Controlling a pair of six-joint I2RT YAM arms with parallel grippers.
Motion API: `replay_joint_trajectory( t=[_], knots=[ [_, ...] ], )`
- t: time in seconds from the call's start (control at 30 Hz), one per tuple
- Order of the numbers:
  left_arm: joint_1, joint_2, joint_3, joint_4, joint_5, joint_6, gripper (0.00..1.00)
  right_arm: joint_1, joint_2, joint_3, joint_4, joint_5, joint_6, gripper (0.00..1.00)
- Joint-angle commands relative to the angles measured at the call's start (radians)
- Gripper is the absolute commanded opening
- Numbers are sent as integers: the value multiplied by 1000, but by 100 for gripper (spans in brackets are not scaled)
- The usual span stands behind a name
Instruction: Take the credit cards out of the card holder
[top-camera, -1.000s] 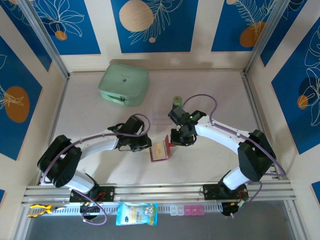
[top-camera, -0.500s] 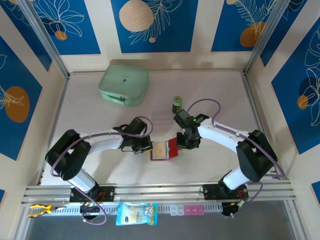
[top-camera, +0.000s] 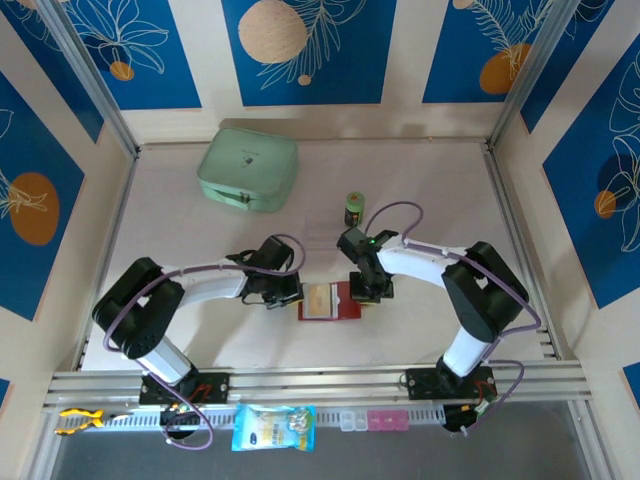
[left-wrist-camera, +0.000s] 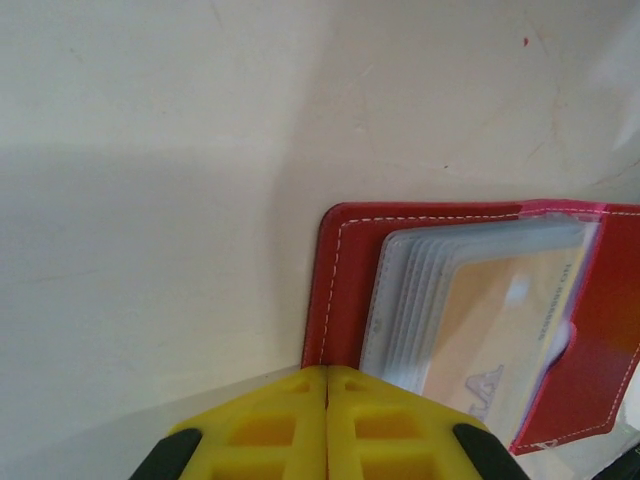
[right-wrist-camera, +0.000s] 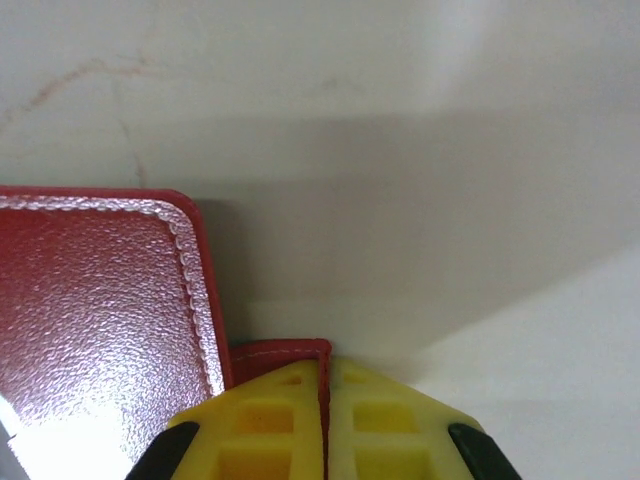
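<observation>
The dark-red card holder lies open on the table between my two grippers. Its greyish clear sleeves face up, and a tan and orange credit card shows through the top one. In the left wrist view the stacked sleeves hold the card over the red cover. My left gripper is shut on that cover's near left edge. At the holder's right side, my right gripper is shut on the small red strap tab beside the cover.
A mint-green zip case sits at the back left, and a small green can stands just behind the right arm. A blue snack packet and small pink boxes lie on the front rail. Walls enclose the table.
The holder has gone from half raised to lying flat and wide open. My right gripper came down and forward with its side. The left gripper closed on the left edge.
</observation>
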Motion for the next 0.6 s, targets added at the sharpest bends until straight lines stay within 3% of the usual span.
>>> replay_joint_trajectory(
  t=[0.0, 0.13, 0.23, 0.37, 0.57],
  knots=[
    [16, -12, -20, -27, -20, -5, 7, 28, 64, 53, -11, 67, -13, 0],
    [30, -10, -26, -28, -20, 2, 7, 46, 98, 81, -50, 134, -2, 0],
    [35, -15, -37, -24, -15, 4, 6, 45, 100, 76, -65, 153, 0, 8],
    [35, -30, -51, -25, -11, 0, 6, 46, 60, 69, -83, 130, -9, 21],
    [35, -46, -62, -25, -8, -4, 6, 48, -44, 80, -133, 76, -9, 27]
  ],
)
